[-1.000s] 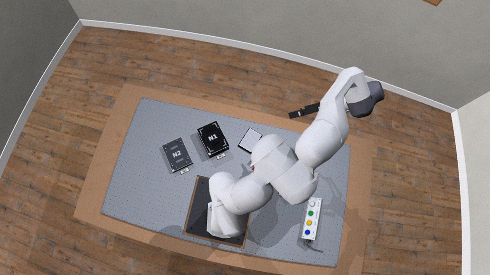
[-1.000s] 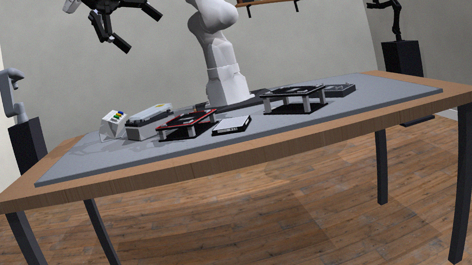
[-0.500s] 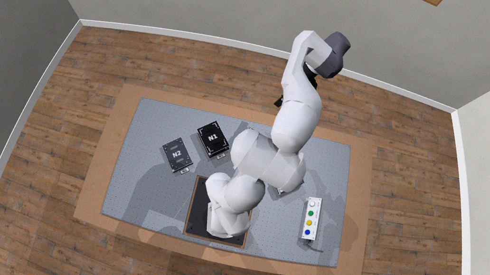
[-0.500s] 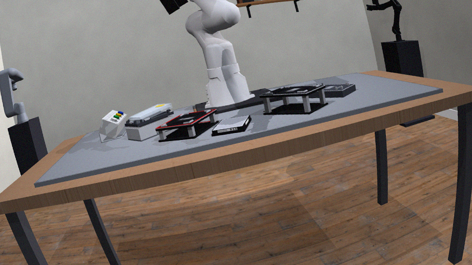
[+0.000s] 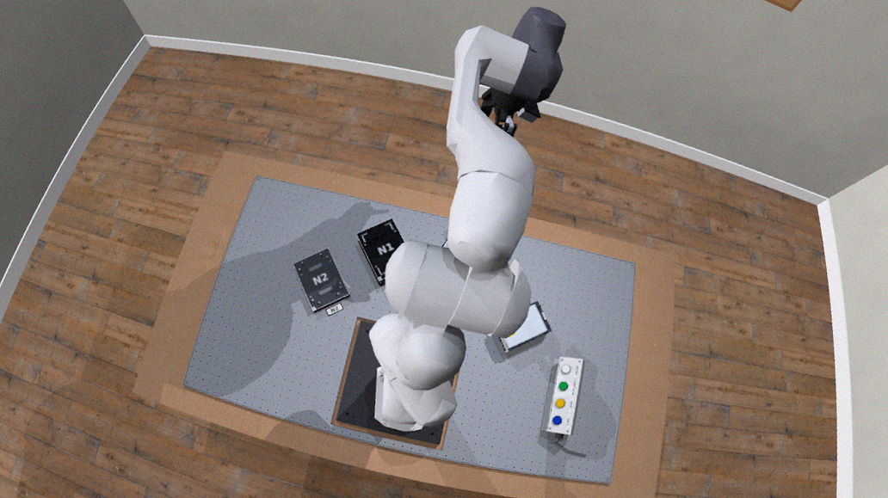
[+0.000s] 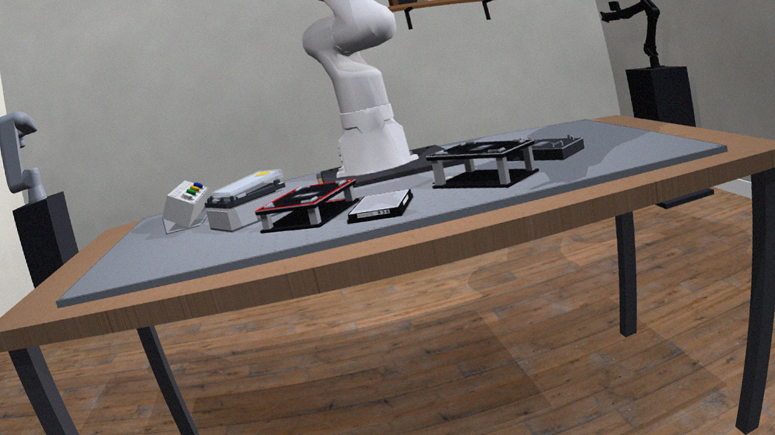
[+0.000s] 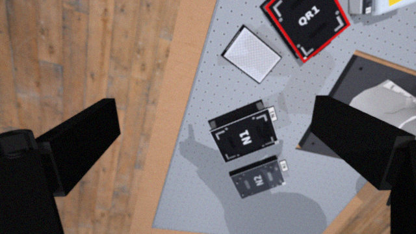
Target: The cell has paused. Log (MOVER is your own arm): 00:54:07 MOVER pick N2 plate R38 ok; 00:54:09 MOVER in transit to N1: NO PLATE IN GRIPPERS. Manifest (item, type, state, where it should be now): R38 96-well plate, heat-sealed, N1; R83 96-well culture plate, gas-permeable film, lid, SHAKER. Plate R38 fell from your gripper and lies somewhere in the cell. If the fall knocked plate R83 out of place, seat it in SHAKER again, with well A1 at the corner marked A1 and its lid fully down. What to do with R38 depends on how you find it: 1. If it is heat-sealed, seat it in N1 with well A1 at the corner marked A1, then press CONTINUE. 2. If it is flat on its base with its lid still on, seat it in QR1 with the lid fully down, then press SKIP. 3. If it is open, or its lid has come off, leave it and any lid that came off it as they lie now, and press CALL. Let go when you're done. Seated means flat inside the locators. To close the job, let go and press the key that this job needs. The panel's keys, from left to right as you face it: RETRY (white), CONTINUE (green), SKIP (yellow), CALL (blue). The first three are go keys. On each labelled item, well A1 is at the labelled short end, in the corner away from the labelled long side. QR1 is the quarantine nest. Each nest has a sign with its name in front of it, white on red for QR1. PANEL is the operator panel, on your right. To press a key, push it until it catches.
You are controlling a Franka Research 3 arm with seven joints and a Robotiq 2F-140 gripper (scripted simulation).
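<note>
Plate R38 lies flat on the table between QR1 and N1. It has a pale top and dark sides; whether that top is a seal or a lid is unclear. The arm hides it in the top view. Plate R83, clear with a yellow mark, is on the SHAKER; it looks uneven there, and its seating is unclear. QR1 and N1 hold no plate. The panel stands at the right. My gripper is open and empty, high above the table's far edge.
N2 stands beside N1 and holds no plate. N1 and QR1 are raised on posts. My arm's base plate is at the table's near middle. A cable runs from the panel.
</note>
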